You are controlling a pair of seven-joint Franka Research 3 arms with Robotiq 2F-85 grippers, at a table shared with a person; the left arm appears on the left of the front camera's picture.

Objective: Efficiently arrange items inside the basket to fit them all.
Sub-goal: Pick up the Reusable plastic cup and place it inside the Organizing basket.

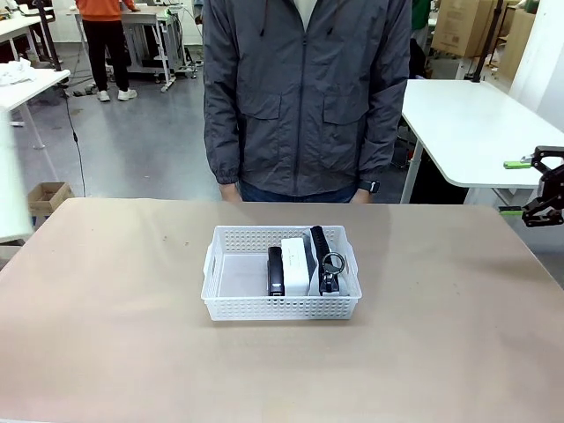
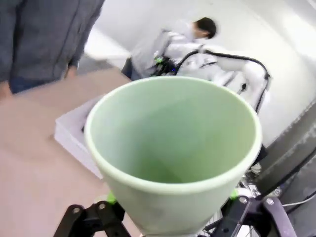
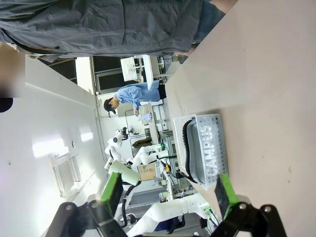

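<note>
White lattice basket (image 1: 231, 235) mid-table: black stapler (image 1: 276, 270) upright near centre, white block (image 1: 295, 266) touching at its 3 o'clock, grey zip pouch (image 1: 328, 261) on edge against the 3 o'clock wall. Left gripper (image 2: 170, 224) clamped around pale green cup (image 2: 173, 148), raised off the tabletop. Right gripper (image 1: 520, 186) at table's 3 o'clock edge, spread wide, empty.

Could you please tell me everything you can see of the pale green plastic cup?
The pale green plastic cup is smooth, matte and tapered, wider at its rounded rim than toward its base, and looks empty. It is held between the green pads of the left gripper, with its open mouth facing the wrist camera. The white basket lies beyond it on the table.
</note>
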